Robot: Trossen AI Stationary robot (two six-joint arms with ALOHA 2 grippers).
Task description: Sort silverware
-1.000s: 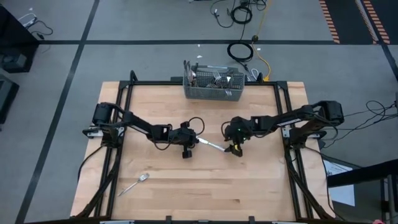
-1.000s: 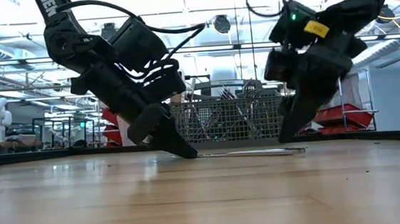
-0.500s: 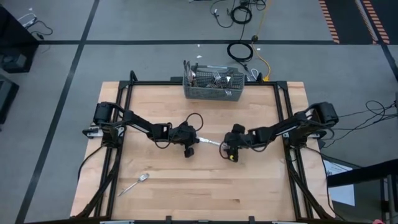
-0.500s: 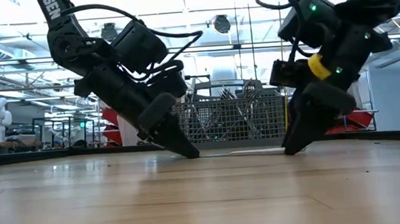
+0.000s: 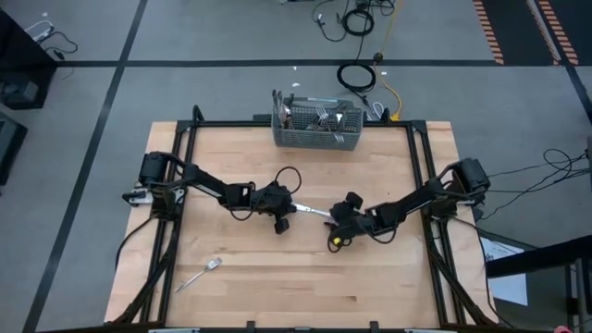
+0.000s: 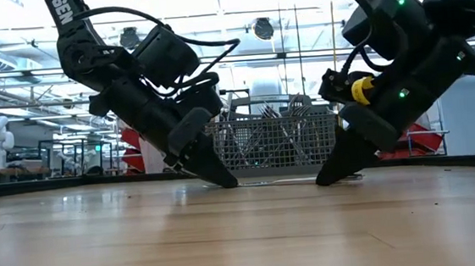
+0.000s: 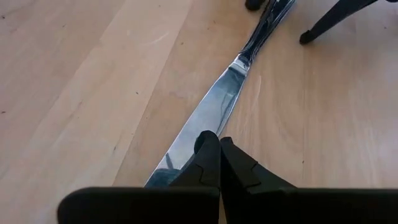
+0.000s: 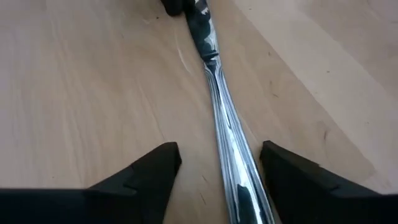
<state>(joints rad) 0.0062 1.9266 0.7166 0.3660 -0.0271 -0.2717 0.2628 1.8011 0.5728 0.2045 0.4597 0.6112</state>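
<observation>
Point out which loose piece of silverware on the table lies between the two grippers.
The knife at mid-table; the left gripper presses its blade, the right gripper straddles its handle. The fork lies alone.

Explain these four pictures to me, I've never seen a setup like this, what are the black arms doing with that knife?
These are two robot arms at a wooden table, each ending in a two-fingered grasping tool. One picture looks straight down, one looks level across the tabletop, and two come from cameras on the arms' wrists.

A table knife lies flat in the middle. The left tool is shut, its tips pressing on the blade. The right tool is open, with a finger on each side of the handle, not closed on it.

A fork lies alone near the front left corner. A wire basket at the far edge holds more cutlery. The job is sorting silverware.
</observation>
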